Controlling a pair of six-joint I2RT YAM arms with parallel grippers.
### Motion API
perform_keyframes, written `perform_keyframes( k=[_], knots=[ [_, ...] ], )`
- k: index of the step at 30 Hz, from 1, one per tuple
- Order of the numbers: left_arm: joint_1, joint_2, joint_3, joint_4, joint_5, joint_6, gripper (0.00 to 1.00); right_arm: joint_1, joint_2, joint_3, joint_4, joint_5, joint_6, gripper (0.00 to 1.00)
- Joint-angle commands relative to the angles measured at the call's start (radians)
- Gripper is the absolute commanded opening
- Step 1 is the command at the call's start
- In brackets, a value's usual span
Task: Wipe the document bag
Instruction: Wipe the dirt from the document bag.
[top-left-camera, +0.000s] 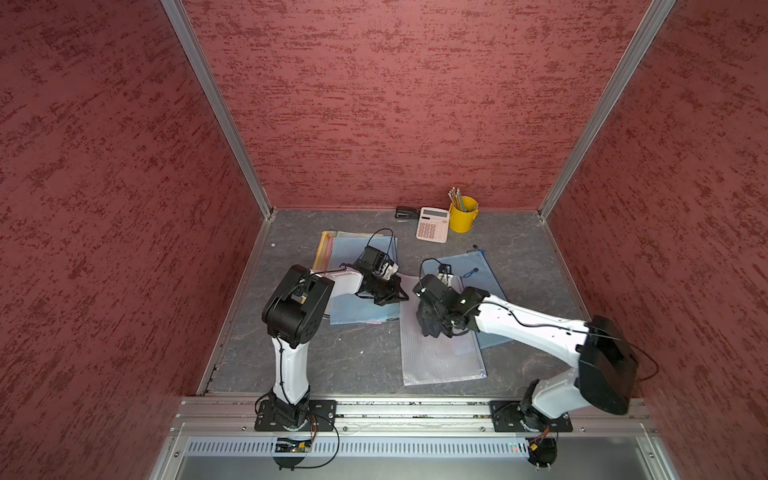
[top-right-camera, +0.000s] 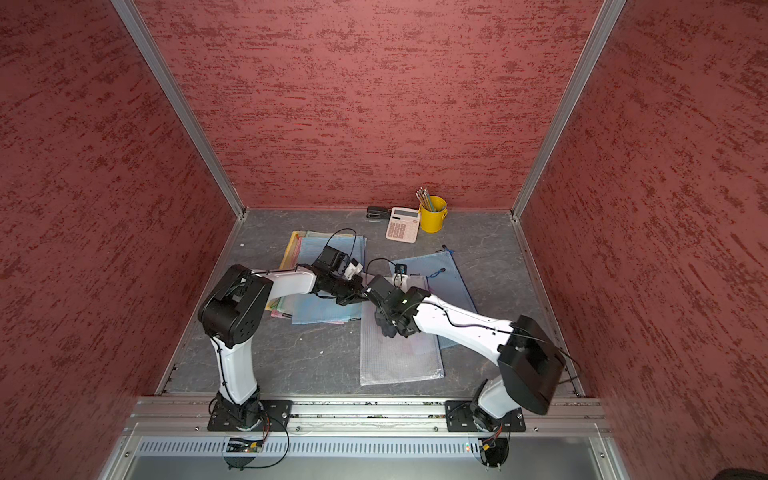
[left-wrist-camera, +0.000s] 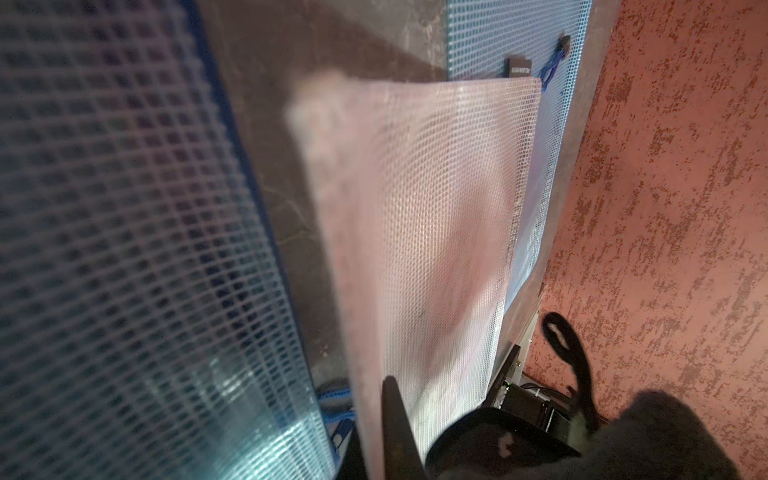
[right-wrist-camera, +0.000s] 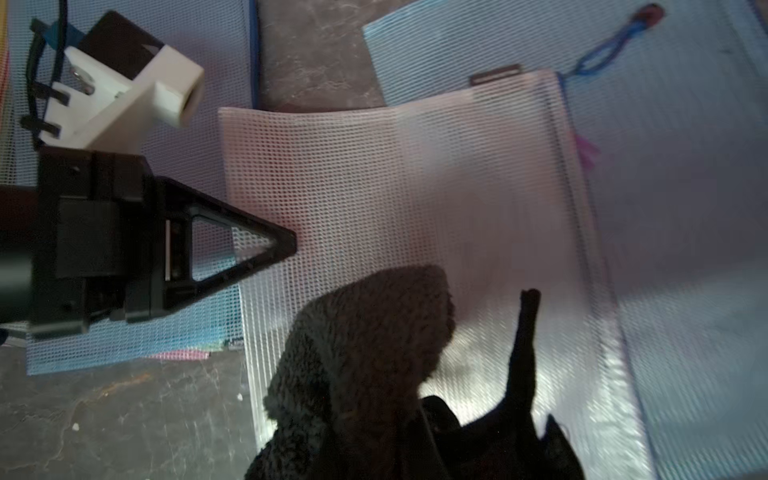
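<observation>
- The white mesh document bag (top-left-camera: 440, 357) lies flat mid-table, toward the near edge, with its far right part overlapping a blue mesh bag (top-left-camera: 488, 266). It looks light and slick, so a stroke could slide or buckle it if the hold-down slips.
- The dark fleecy cloth (right-wrist-camera: 365, 332) sits bunched on the bag's far half. A loose wad may roll rather than wipe.
- The right gripper (top-left-camera: 438, 328) is clamped on that cloth.
- The left gripper (right-wrist-camera: 286, 243), jaws closed, pinches the bag by its left edge.
</observation>
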Motion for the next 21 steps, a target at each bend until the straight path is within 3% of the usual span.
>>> perform_keyframes(
  k=[1, 5, 8, 15, 18, 21],
  knots=[
    [-0.006, -0.035, 0.002, 0.017, 0.001, 0.005, 0.00, -0.015, 0.126, -0.077, 0.125, -0.004, -0.021, 0.00],
    [0.003, -0.045, -0.005, 0.024, -0.009, -0.002, 0.00, -0.020, 0.178, -0.186, 0.117, -0.030, 0.068, 0.00],
    [0.025, -0.049, -0.012, 0.029, -0.004, -0.014, 0.00, 0.021, 0.139, -0.261, -0.012, -0.016, 0.147, 0.00],
    [0.068, -0.064, -0.037, 0.046, 0.002, -0.017, 0.00, 0.319, 0.030, -0.287, -0.372, -0.102, 0.357, 0.00],
    [0.060, -0.055, -0.045, 0.057, 0.015, -0.019, 0.00, 0.315, -0.004, -0.133, -0.403, 0.014, 0.273, 0.00],
    [0.040, -0.050, -0.043, 0.052, 0.019, -0.011, 0.00, 0.251, 0.018, 0.045, -0.239, 0.075, 0.089, 0.00]
  ],
)
